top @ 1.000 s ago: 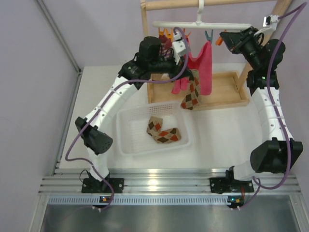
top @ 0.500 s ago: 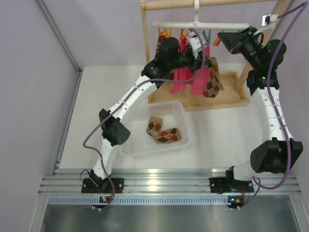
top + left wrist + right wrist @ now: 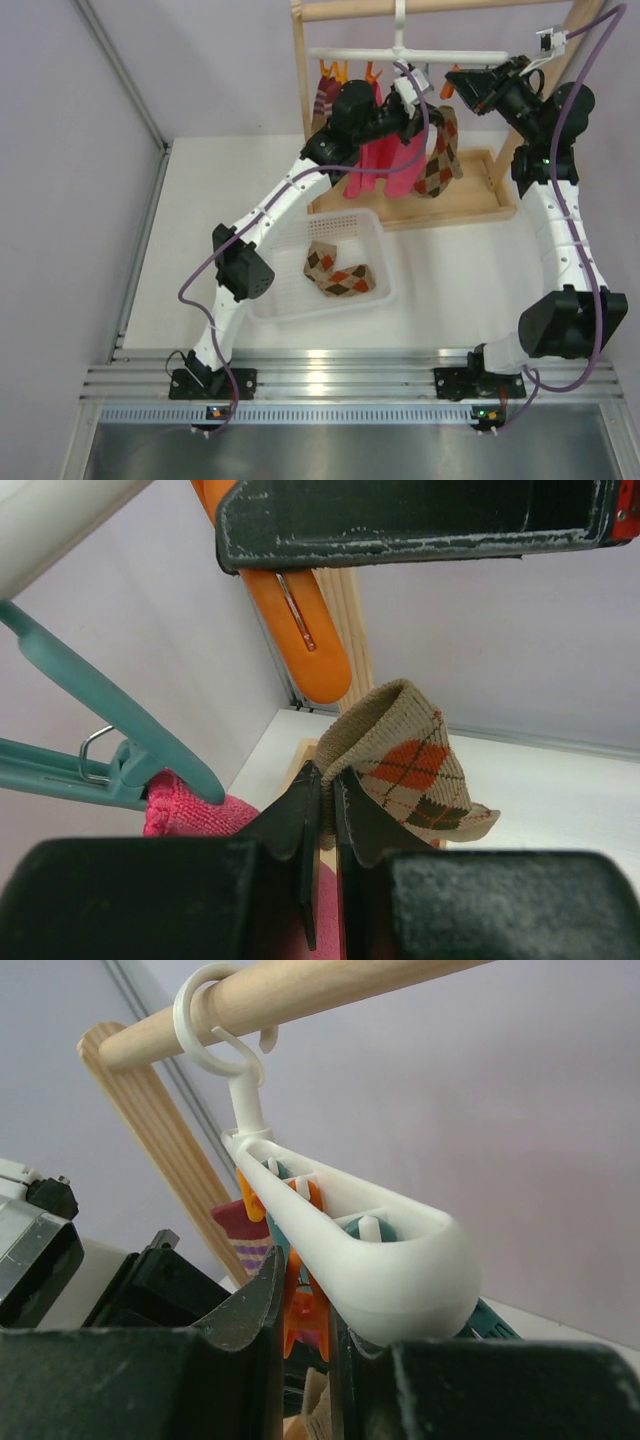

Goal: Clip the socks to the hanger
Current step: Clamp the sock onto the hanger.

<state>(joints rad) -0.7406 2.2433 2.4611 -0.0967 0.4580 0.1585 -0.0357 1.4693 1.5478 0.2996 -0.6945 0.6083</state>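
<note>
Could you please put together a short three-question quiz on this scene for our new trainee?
1. True or false: the left claw is shut on an argyle sock.
2. Fill in: the right claw pinches an ____ clip under the hanger.
3. Where does the other argyle sock lie? A) in the right claw B) in the white basket C) clipped to the hanger
Key: 1 true; 2 orange; 3 B.

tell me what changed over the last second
The left gripper, shut on one argyle sock, carried it up and to the right, to the hanger's right half. The right gripper stayed on the orange clip there; the other sock stayed in the basket.
</note>
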